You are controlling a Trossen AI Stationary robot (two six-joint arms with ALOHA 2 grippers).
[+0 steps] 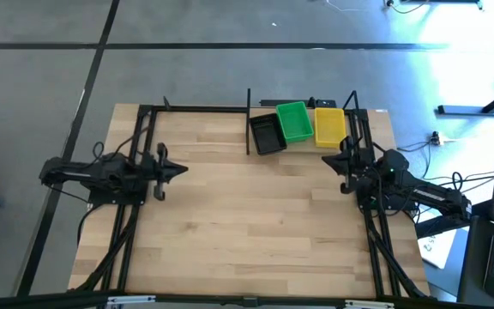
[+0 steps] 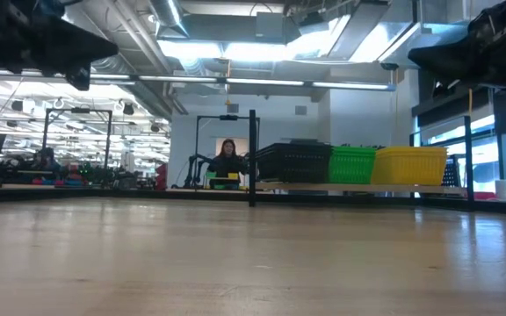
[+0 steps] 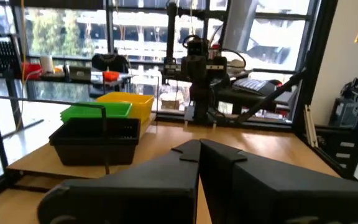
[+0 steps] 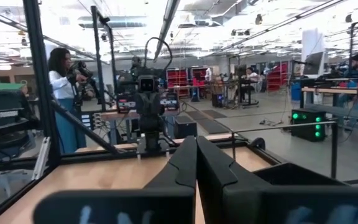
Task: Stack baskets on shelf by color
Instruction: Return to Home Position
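High view: the baskets (image 1: pixel 294 122), grouped black, green and yellow, sit on the shelf (image 3: pixel 36 163) at upper centre-right. Mid-left, the left pincer (image 3: pixel 199 144), and mid-right, the right pincer (image 4: pixel 196 140) — both pressed together, empty. Recommendation: retract slowly, clear of the shelf's posts.

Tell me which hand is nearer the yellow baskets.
Right. The right hand is close by the yellow baskets; the left hand is far across the table, near its left edge.

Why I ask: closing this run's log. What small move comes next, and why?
Probably swing the right pincer away from the shelf, mirroring the left pincer: both are shut, empty, and black baskets, green baskets and yellow baskets sit there sorted.
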